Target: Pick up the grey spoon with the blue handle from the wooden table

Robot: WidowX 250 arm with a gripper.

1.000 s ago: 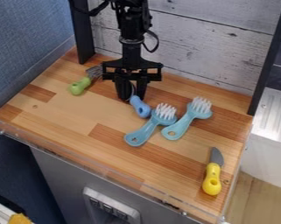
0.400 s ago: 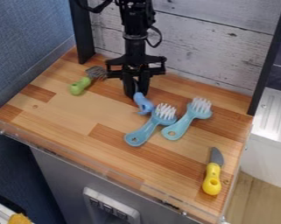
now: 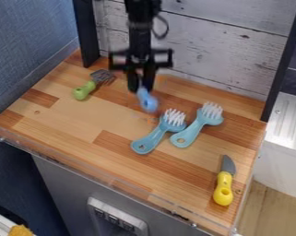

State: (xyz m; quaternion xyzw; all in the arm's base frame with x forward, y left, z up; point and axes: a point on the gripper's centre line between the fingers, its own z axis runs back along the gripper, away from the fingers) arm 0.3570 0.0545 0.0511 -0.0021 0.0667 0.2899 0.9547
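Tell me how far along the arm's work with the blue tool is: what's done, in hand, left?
Done: the gripper has the blue tool. In hand: the tool hangs from it, seemingly just above the wood. Left: it is not yet set down or released; two brushes, the green fork and the yellow knife lie ungripped.

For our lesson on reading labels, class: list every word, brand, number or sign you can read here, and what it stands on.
None can be read.
Blue handle in the gripper, green-handled fork, both brushes, yellow-handled knife: no readable text.
Grey panel below the worktop: any marks too small to read.
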